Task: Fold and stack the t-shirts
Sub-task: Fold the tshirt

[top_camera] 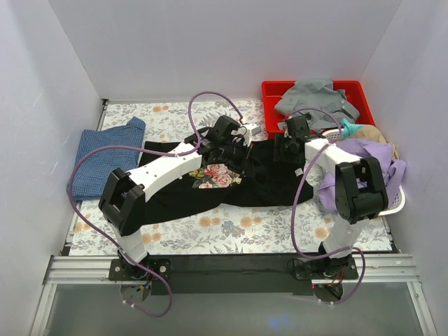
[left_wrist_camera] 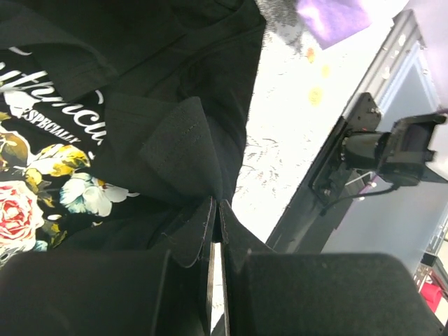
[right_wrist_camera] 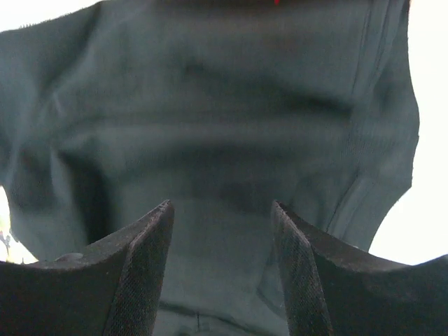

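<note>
Cloth of the black t-shirt point(top_camera: 266, 183) lies directly under the right jaws, half-wide at its far edge; left jaws, just beside, pinch a fold of it tight.

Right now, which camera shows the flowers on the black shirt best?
The left wrist camera: the flower print is close and sharp there. The top camera shows it too, but tiny. The right wrist camera shows only plain dark cloth of the black shirt, no flowers.
</note>
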`<state>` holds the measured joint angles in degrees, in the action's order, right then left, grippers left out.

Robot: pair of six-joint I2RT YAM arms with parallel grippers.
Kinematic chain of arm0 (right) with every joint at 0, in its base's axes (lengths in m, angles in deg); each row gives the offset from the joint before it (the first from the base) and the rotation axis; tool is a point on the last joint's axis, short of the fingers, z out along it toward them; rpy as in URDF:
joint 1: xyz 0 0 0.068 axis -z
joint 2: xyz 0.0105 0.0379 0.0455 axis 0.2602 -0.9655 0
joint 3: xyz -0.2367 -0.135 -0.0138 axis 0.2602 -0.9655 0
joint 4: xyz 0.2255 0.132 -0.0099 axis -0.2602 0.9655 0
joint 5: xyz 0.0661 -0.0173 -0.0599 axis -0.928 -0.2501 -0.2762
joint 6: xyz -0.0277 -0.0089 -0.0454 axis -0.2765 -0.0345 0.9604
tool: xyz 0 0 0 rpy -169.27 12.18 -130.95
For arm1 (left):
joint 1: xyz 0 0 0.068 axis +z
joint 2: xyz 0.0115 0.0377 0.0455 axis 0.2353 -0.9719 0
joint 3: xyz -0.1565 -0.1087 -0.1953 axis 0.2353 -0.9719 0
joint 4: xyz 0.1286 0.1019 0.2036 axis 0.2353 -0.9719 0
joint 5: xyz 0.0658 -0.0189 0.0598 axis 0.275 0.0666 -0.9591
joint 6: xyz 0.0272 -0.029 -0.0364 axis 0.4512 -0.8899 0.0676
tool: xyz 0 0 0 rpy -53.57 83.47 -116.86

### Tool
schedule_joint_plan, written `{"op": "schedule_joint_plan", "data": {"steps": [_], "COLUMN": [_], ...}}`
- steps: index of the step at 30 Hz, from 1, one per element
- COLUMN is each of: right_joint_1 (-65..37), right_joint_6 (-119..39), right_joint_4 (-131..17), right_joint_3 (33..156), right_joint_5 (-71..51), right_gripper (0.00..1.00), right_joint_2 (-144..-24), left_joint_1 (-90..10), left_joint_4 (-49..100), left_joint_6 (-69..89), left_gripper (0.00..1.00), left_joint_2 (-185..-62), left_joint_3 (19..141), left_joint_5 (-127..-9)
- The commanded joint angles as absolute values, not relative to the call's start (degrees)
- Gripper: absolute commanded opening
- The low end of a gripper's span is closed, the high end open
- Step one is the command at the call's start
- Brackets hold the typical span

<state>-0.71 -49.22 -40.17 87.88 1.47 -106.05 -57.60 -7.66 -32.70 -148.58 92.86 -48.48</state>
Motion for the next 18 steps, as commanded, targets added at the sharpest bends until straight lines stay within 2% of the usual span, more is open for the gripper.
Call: {"op": "schedule_joint_plan", "data": {"steps": [1, 6, 7, 11, 13, 14, 18], "right_joint_1": [-0.9, -1.0, -1.0, -1.4, -1.4, -1.5, -3.4], "right_joint_6": [-48.2, -48.8, -48.9, -49.9, -49.5, -49.3, -48.9], "right_joint_4": [-39.8, -38.4, -38.1, -37.4, -37.0, -36.3, -34.5], "right_joint_3": [83.4, 77.5, 75.9, 72.3, 71.8, 71.7, 71.5], "right_joint_5": [0.3, -6.0, -6.9, -8.1, -10.1, -11.9, -12.6], "right_gripper": [0.64, 0.65, 0.65, 0.65, 0.65, 0.65, 0.65], "right_joint_2": [-95.2, -85.0, -84.1, -80.9, -80.6, -80.8, -80.9], "left_joint_1": [-57.6, -57.6, -57.6, -57.6, -57.6, -57.6, -57.5], "left_joint_4": [-7.2, -9.4, -10.8, -19.9, -21.8, -23.7, -25.5], "left_joint_6": [-33.4, -36.7, -37.0, -41.8, -44.7, -45.5, -49.6], "left_gripper": [0.00, 0.13, 0.22, 0.29, 0.39, 0.51, 0.54], "left_joint_2": [-150.2, -157.5, -159.3, -167.3, -168.0, -168.2, -165.8], "left_joint_3": [92.0, 93.2, 94.3, 99.0, 98.9, 98.5, 95.2], "left_joint_5": [-51.4, -62.1, -66.4, -81.9, -85.1, -88.1, -89.7]}}
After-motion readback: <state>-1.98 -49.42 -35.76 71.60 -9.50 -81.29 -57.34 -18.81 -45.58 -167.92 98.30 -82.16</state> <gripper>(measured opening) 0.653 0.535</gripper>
